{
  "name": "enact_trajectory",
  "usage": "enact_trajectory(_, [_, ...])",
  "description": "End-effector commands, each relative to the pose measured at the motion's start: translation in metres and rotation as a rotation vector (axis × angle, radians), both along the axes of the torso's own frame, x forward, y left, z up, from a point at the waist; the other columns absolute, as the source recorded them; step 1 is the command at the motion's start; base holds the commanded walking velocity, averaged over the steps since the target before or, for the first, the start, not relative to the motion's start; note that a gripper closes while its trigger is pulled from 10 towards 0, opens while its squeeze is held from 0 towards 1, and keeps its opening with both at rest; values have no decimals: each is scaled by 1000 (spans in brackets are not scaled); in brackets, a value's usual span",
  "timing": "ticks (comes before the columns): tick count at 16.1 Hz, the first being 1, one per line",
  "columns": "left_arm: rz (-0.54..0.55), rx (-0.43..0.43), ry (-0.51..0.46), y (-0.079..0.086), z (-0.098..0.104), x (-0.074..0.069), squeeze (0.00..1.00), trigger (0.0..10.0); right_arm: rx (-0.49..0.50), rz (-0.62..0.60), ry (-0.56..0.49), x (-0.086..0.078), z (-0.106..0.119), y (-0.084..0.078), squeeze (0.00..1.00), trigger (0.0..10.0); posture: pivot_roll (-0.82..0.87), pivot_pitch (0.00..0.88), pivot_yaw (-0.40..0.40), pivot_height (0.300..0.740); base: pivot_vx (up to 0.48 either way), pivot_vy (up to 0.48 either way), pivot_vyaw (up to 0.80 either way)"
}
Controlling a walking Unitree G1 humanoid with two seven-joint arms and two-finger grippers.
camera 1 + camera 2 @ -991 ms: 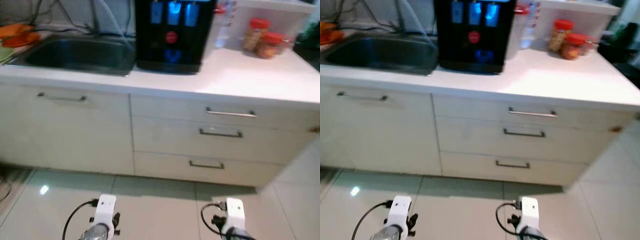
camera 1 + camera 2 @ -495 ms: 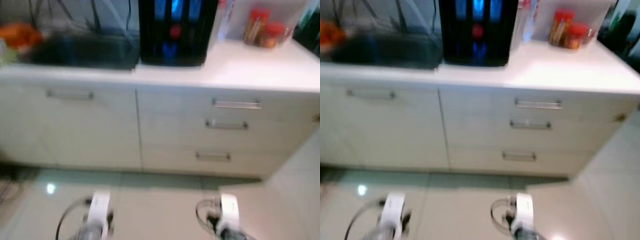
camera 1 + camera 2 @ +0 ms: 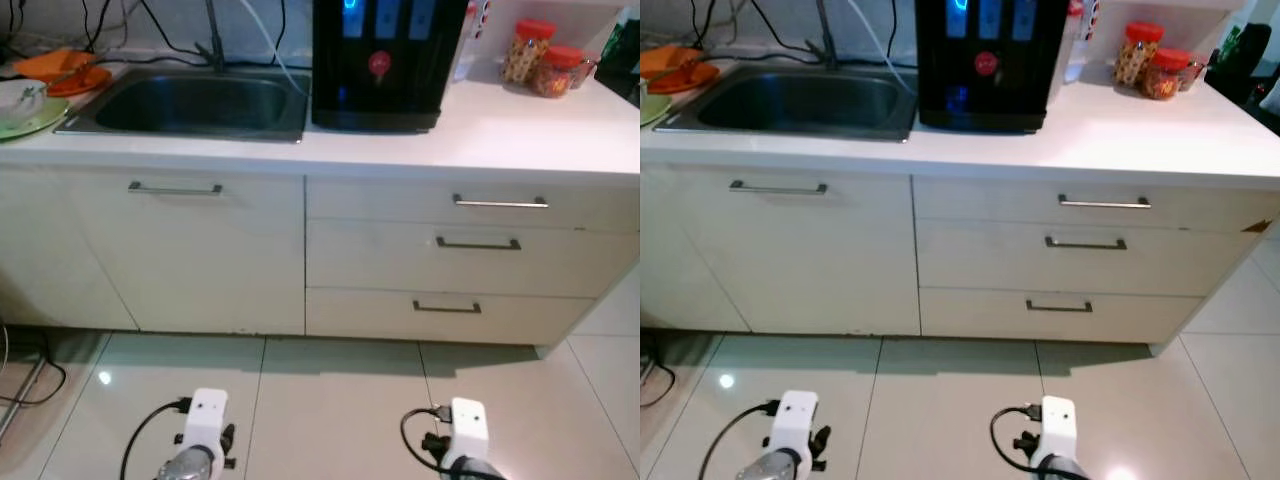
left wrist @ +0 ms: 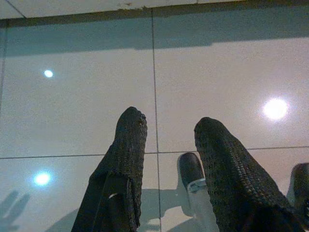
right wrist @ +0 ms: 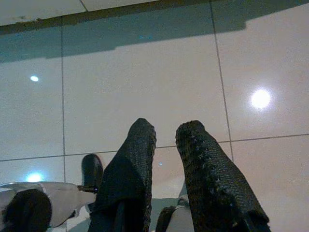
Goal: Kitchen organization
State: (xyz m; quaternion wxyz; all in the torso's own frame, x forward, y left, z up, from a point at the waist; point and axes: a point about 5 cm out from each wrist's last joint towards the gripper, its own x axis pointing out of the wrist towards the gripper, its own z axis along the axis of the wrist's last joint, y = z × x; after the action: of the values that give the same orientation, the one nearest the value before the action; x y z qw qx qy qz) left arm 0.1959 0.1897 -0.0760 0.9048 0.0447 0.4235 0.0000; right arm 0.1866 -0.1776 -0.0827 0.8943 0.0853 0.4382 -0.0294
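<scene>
Kitchen counter ahead; both fingers parted, empty.

I see cream cabinet fronts under a white countertop, a glossy black dispenser with blue lights, red-lidded jars, orange plates.

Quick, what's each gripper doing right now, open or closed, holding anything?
Left gripper: open, empty, hanging over the floor tiles.
Right gripper: open, narrow gap, empty, also over the floor.

Sink left of dispenser, jars right, drawers below
</scene>
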Motion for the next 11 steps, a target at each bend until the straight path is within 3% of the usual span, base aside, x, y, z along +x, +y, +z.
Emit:
enact_trajectory(1, [11, 0, 0, 1, 0, -1, 0, 10000, -1, 0, -4, 1, 1, -1, 0, 10000, 137, 0, -1, 740, 0, 315, 0])
enact_trajectory(8, [13, 3, 0, 2, 0, -1, 0, 10000, 4, 2, -3, 0, 0, 0, 0, 10000, 137, 0, 1, 740, 0, 441, 0])
enact_trajectory(11, [13, 8, -2, 2, 0, -1, 0, 10000, 6, 2, -3, 0, 0, 1, 0, 10000, 136, 0, 1, 740, 0, 0, 0])
